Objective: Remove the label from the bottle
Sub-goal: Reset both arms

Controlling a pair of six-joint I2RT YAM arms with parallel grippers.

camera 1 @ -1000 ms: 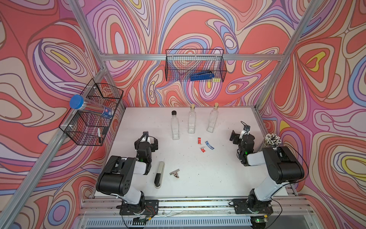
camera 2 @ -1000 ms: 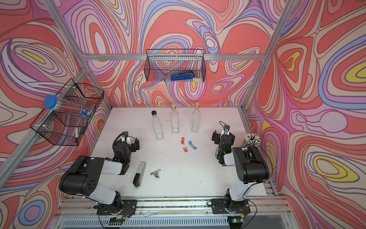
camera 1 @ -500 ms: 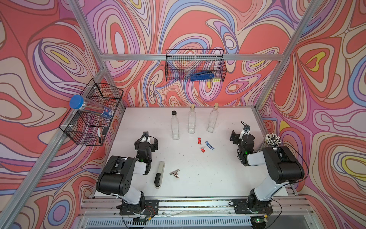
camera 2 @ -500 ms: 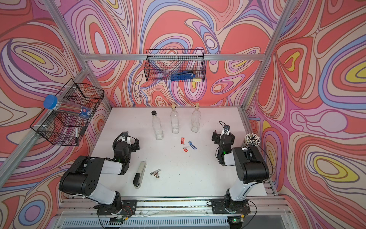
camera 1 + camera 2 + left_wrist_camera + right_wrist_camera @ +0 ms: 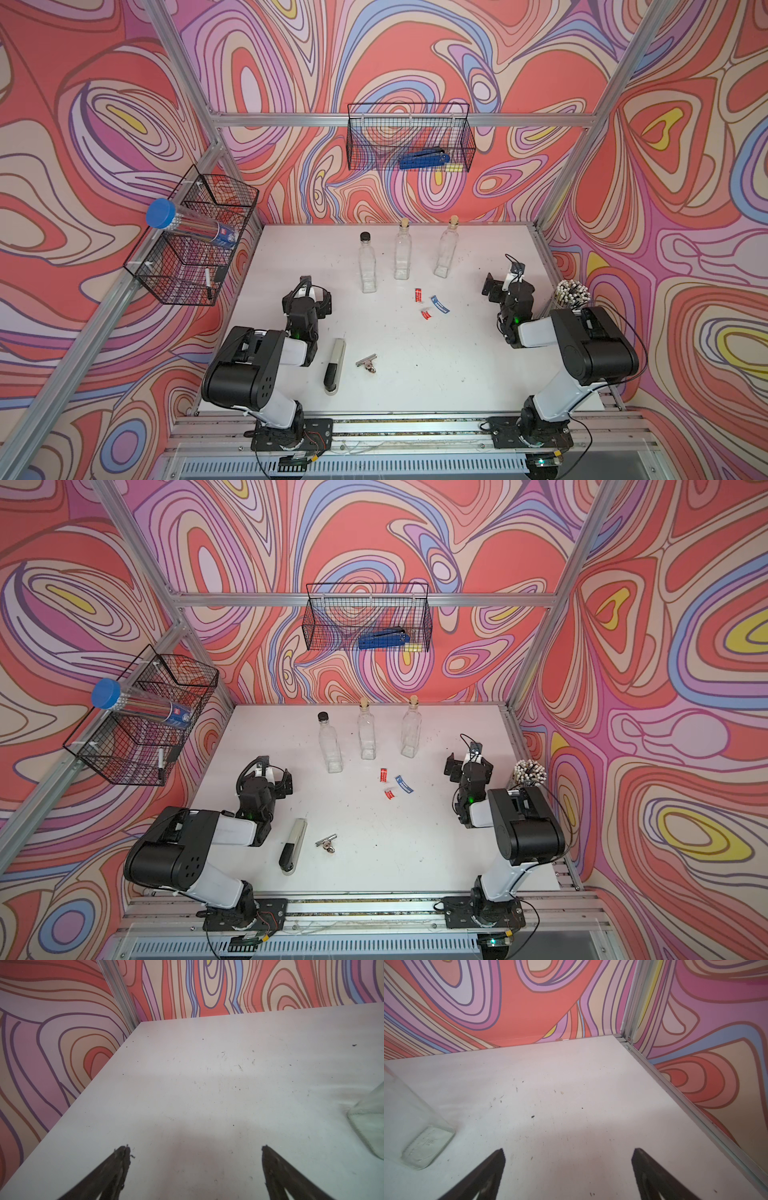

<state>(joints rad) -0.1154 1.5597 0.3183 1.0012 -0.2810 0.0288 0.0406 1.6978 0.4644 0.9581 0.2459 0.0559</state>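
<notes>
Three clear glass bottles stand upright at the back middle of the white table (image 5: pixel 415 374): one with a black cap (image 5: pixel 368 266) and two with corks (image 5: pixel 402 253) (image 5: pixel 446 249). Their glass looks bare. A red label strip (image 5: pixel 417 296), a blue one (image 5: pixel 439 304) and a smaller red one (image 5: pixel 426 314) lie flat in front of them. My left gripper (image 5: pixel 307 296) (image 5: pixel 195 1151) is open and empty over bare table, left of the black-capped bottle (image 5: pixel 369 1122). My right gripper (image 5: pixel 508 286) (image 5: pixel 569 1153) is open and empty, right of a corked bottle (image 5: pixel 415 1132).
A stapler (image 5: pixel 334 365) and a binder clip (image 5: pixel 367 362) lie near the front. A cup of white-tipped sticks (image 5: pixel 572 293) stands at the right edge. Wire baskets hang on the left wall (image 5: pixel 195 245) and back wall (image 5: pixel 409 139).
</notes>
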